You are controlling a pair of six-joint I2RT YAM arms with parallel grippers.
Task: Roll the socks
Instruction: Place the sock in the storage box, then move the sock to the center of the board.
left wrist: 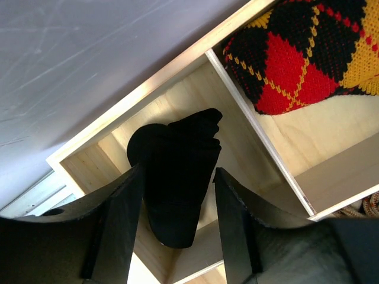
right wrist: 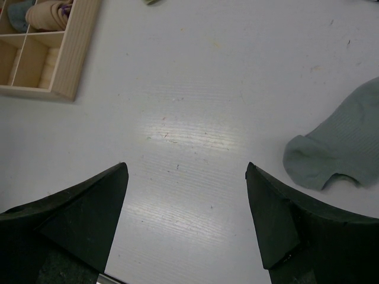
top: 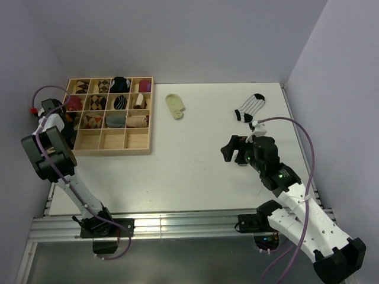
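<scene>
Two grippers, mine, at one instant.

(a) The left gripper [left wrist: 179,171] has matte black fingers [left wrist: 121,225], flat-sided and tapering to blunt tips. They are parted w/ the black sock [left wrist: 177,195] btwn them. This sock is a soft folded roll, rounded at one end and narrowing toward my wrist. Its flanks lie at or just beside both pads, so I cannot tell whether I pinch it or merely flank it. It sits in a pale wooden tray [left wrist: 154,80], in a compt. against the outer rim. The next compt., across a thin divider, holds an argyle roll [left wrist: 302,53], coarse knit in red, black & yellow. Pose, left arm [top: 50,154]: elbow raised at the left edge of the table [top: 195,165], forearm reaching to the tray's left side.

(b) The right gripper [right wrist: 186,168] has the same black wedge fingers, spread wide w/ nothing btwn them, over smooth white tabletop w/ a faint sheen. The grey sock [right wrist: 340,145], fine-ribbed, flat and unrolled, lies just beyond my right-hand finger. Pose, right arm [top: 284,183]: stretched diagonally from its base toward the table's centre-right.

(c) Top view, farther out: the cream sock [top: 174,106] lies flat near the tray's right side. The striped sock [top: 250,106], white w/ thin black lines, lies flat beyond the right gripper, apart from it.
</scene>
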